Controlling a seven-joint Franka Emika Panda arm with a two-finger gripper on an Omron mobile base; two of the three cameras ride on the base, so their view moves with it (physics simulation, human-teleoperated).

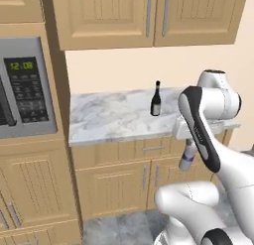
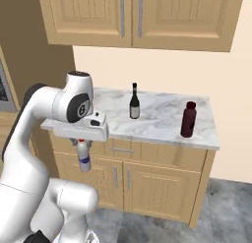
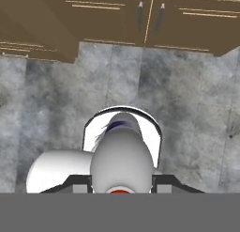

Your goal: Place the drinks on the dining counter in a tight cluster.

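My gripper (image 2: pixel 81 141) hangs in front of the short marble counter (image 2: pixel 162 120), pointing down, shut on the neck of the small clear bottle (image 2: pixel 84 157) with a blue label. The bottle (image 1: pixel 187 157) dangles below the hand, over the floor. In the hand view the bottle (image 3: pixel 121 156) sits between my fingertips (image 3: pixel 78 181), red cap nearest the camera. The tall dark wine bottle (image 1: pixel 156 99) stands upright mid-counter, and in the right base view the wine bottle (image 2: pixel 134 102) has the stout maroon bottle (image 2: pixel 188 120) to its right near the counter's end. The dining counter is out of view.
A microwave (image 1: pixel 25 88) is built into the tall wood column at left. Wall cabinets (image 2: pixel 133 15) hang above the counter and base cabinets (image 1: pixel 124 182) stand under it. Grey stone floor (image 3: pixel 197 113) lies below my hand.
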